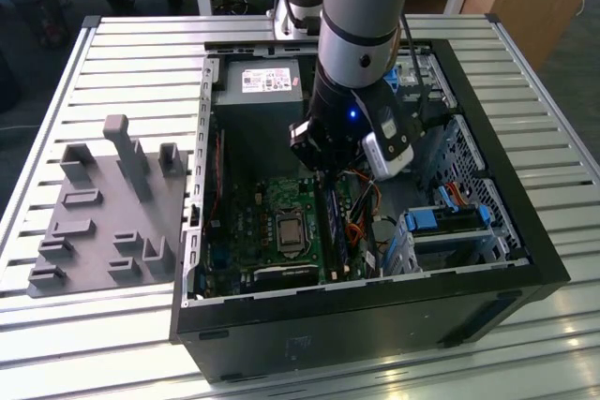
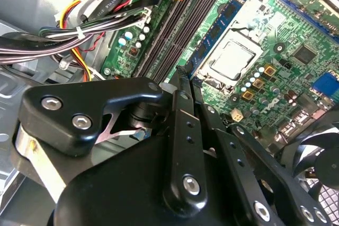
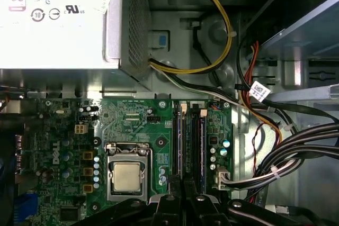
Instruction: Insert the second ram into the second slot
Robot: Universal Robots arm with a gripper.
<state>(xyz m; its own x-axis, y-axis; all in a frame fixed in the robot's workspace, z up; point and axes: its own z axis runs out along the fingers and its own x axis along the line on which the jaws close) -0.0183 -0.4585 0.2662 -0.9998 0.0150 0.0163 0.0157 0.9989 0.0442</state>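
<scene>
The second ram [image 2: 222, 25] is a thin blue stick with dark chips, standing on edge in a slot beside the CPU socket [image 2: 233, 59]. It also appears edge-on in the first wrist view [image 3: 180, 141] and as a dark upright strip in the exterior view [image 1: 331, 227]. My gripper [image 2: 188, 80] is shut and hangs just over the stick's end toward the power supply, its black fingers [image 3: 169, 205] pressed close together. I cannot tell whether the tips touch the stick. A second blue edge [image 3: 201, 141] stands in a slot farther from the socket.
The open black computer case [image 1: 525, 231] lies on a slatted metal table. Bundled cables [image 2: 79, 30] run beside the slots, near the power supply [image 3: 58, 19]. Blue drive-bay clips [image 1: 441, 217] sit at the exterior view's right. A grey fixture plate [image 1: 103, 213] lies left of the case.
</scene>
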